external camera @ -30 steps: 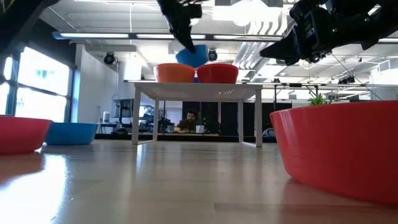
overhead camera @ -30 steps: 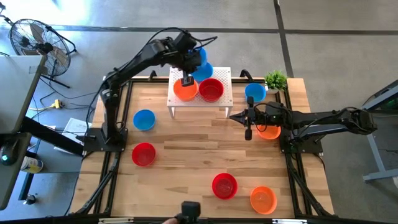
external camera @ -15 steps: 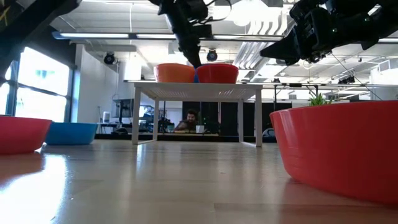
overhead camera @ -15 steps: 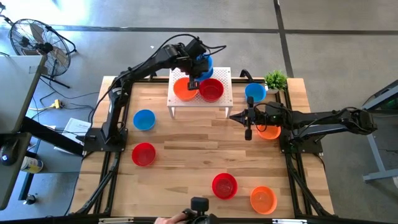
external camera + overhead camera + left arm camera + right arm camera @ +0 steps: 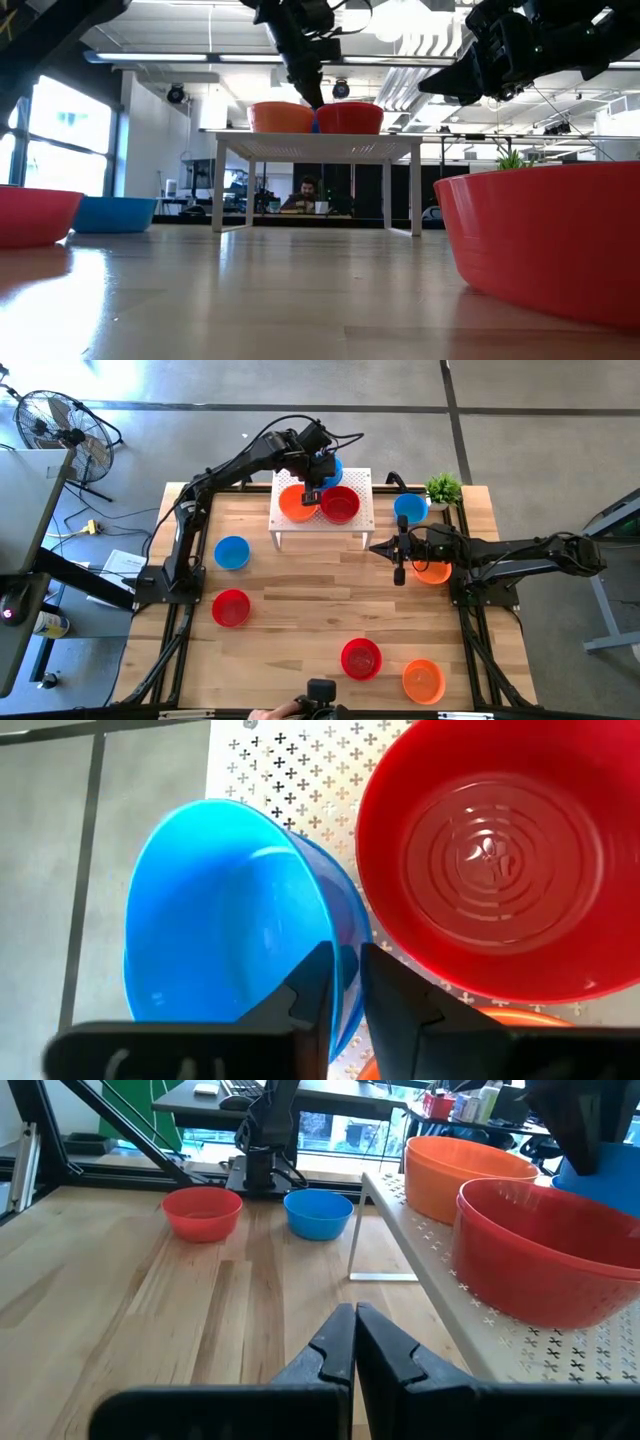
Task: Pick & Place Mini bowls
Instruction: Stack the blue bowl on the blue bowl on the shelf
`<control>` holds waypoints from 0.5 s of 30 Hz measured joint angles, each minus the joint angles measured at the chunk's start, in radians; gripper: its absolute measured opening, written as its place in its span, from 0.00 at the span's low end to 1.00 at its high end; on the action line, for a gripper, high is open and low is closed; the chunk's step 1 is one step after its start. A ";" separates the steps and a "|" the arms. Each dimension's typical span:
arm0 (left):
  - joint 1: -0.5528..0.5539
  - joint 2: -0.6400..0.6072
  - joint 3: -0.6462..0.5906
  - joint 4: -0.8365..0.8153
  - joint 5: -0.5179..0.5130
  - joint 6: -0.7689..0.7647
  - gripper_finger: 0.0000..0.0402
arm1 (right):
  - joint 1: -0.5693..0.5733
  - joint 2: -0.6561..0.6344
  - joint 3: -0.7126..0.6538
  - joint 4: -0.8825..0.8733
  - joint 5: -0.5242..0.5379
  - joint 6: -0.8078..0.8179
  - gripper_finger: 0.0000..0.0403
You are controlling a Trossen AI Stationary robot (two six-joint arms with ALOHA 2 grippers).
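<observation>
We had the left pincer (image 5: 345, 982) easing open around the blue bowl's (image 5: 225, 915) rim to seat it on the white stand (image 5: 360, 510); right pincer (image 5: 355, 1342) clenched, idle nr the stand.

Three mini bowls (image 5: 339, 504) are set on the stand (image 5: 364, 516) at the far middle of the worktop (image 5: 300, 610), and one bowl at the stand's far edge (image 5: 230, 920) is being let go at its rim by the left gripper (image 5: 343, 988). Two more bowls (image 5: 231, 552) are placed on the worktop's left side, and two (image 5: 361, 658) near its front edge on the right. The right gripper (image 5: 399, 573) is held just right of the stand, above the worktop, with two bowls (image 5: 410, 507) and a plant (image 5: 443, 488) found behind it near the far right corner.
</observation>
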State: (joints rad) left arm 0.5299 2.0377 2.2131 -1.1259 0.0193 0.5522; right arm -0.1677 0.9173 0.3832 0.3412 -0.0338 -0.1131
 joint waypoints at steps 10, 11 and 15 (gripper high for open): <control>0.000 0.000 0.000 -0.002 -0.002 0.000 0.18 | 0.000 0.000 0.000 0.000 0.000 0.000 0.00; 0.000 0.000 0.000 -0.002 -0.001 -0.004 0.18 | 0.000 0.000 0.000 0.000 0.000 0.000 0.00; 0.000 0.000 0.000 -0.011 -0.001 -0.011 0.18 | 0.000 0.000 0.000 0.000 0.000 0.000 0.00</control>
State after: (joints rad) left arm 0.5297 2.0377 2.2131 -1.1370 0.0186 0.5411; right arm -0.1676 0.9173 0.3832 0.3408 -0.0338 -0.1135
